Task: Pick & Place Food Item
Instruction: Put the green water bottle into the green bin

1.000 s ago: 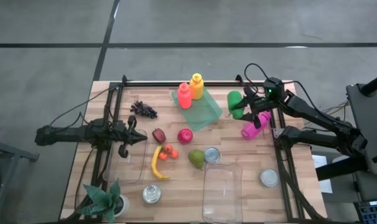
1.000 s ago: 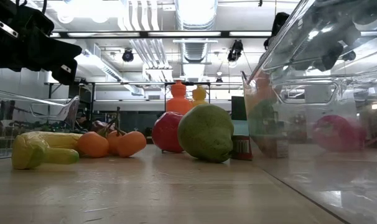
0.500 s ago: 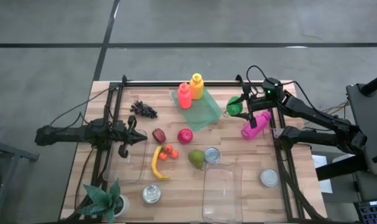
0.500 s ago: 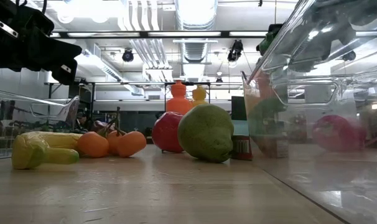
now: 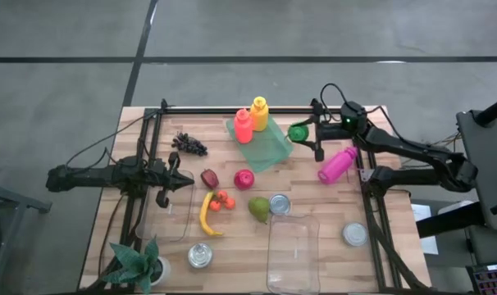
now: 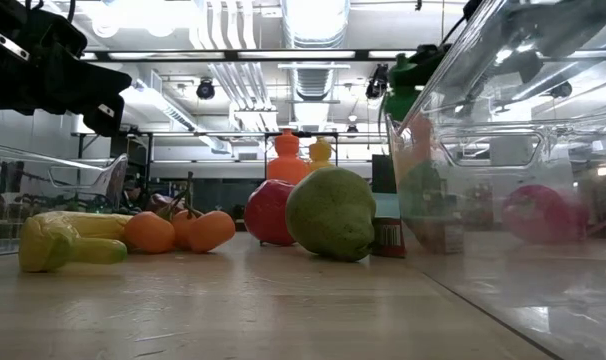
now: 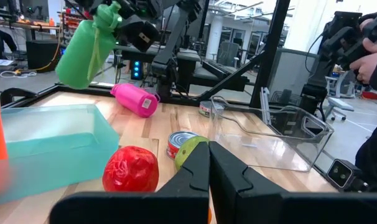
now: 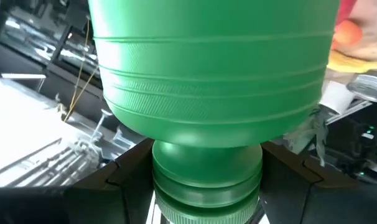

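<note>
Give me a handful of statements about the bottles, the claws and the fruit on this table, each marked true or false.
1. The right claw holds the green bottle off the table. True.
2. The pink bottle stands upright. False: it lies on its side.
3. The left claw is open. False: it is shut and holds nothing.
4. The orange bottle and yellow bottle stand by the teal bin. True.
5. The banana lies inside a clear container. False: it lies on the wood.

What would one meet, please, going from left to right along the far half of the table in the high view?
Dark purple grape bunch → red plastic bottle → yellow plastic bottle → green plastic bottle held by the right hand → pink plastic bottle.
</note>
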Available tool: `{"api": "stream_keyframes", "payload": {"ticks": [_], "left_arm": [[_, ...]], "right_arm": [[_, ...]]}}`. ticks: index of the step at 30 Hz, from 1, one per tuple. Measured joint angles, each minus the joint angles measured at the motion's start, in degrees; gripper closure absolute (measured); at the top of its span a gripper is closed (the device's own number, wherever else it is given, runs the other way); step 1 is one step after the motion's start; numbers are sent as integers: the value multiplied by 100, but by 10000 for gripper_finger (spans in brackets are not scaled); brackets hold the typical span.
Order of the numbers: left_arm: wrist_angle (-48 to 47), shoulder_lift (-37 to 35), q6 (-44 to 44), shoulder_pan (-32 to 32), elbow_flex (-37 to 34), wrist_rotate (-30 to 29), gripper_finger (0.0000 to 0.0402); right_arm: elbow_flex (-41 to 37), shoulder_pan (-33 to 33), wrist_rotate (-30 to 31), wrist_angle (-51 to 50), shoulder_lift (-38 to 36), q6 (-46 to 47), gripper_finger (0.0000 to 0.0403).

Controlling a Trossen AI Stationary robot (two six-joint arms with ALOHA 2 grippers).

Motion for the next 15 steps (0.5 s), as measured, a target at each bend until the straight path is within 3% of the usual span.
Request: {"api": "stream_keyframes", "payload": {"ticks": [9,15], "left_arm": [[-1,-2,0,1,0,1,401],[-1,0,0,1,0,1,401]], "right_arm": [[2,11,3,1588,1000,32,179],[4,266,-30,2581,1565,691,179]]}}
